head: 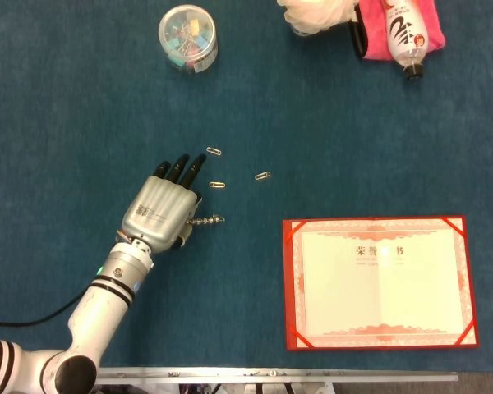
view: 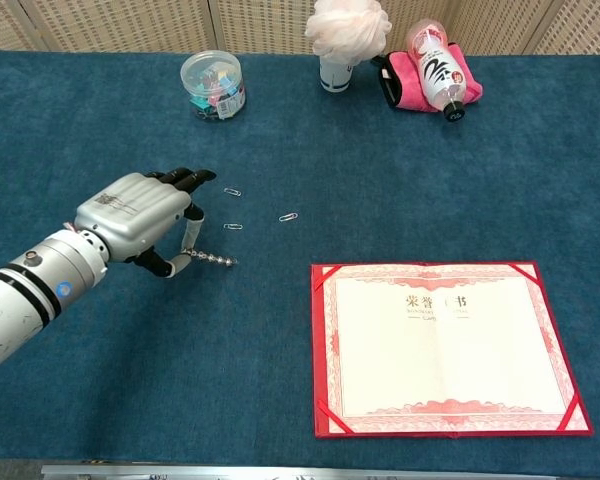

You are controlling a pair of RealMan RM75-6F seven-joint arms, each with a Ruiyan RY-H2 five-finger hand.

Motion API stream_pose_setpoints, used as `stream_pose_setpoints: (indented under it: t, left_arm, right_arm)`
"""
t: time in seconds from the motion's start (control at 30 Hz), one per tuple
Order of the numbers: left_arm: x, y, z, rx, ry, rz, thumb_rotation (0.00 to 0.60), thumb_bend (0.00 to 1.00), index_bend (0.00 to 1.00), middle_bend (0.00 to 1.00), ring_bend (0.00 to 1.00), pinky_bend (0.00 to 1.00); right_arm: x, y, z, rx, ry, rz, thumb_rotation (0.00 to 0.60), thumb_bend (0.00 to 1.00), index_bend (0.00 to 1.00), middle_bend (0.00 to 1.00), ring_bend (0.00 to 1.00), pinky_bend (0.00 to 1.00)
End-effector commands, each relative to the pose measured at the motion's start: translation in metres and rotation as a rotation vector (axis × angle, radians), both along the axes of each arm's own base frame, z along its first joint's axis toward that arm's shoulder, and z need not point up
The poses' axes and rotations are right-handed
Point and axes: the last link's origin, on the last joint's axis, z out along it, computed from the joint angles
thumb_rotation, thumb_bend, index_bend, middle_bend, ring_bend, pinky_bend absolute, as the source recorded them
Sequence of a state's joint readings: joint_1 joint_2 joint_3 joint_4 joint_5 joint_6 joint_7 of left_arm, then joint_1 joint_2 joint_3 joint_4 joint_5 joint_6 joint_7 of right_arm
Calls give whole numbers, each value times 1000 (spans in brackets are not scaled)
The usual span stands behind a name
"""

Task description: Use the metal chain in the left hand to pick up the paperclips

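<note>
Chest view shows the left robot hand [view: 140,215] pinching the beaded metal chain [view: 212,259] between thumb and finger; in head view the palm hides that pinch. Chain tip lies left of centre, over 1 paperclip, contact unclear. 3 thin wire paperclips [head: 217,185] lie just above. Right robot hand out of frame.

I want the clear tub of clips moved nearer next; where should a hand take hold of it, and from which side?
Grip the clear tub around its round side wall, below the lid, coming from the near left side, where the left hand already is. It stands upright with open carpet around it, so fingers can likely wrap the wall.
</note>
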State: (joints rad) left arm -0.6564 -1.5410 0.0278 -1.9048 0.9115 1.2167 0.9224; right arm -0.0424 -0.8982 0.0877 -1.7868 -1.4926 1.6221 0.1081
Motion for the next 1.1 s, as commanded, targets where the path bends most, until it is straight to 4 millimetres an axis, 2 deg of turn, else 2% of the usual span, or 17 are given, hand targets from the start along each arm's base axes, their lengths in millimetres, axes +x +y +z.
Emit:
stream_pose_setpoints:
  t: [0.03, 0.2, 0.63, 1.1]
  left_arm:
    - [0, 1, -1, -2, 1, 2, 600, 358, 547, 11, 0, 144]
    - [-1, 2, -2, -3, -2, 8, 600, 358, 547, 11, 0, 144]
    - [5, 18, 16, 66, -16, 2, 600, 358, 548, 11, 0, 144]
    - [-3, 42, 3, 70, 3, 78, 600, 358, 551, 11, 0, 144]
  right_arm:
    - [0, 0, 0, 0, 0, -1, 600, 0, 48, 58, 0, 250]
    - [0, 0, 1, -2, -2, -2, 600, 0, 48, 58, 0, 250]
    - [0, 1, 1, -5, -2, 1, 600, 0, 48, 58, 0, 250]
    - [0, 1, 2, -7, -3, -2, 600, 0, 48, 58, 0, 250]
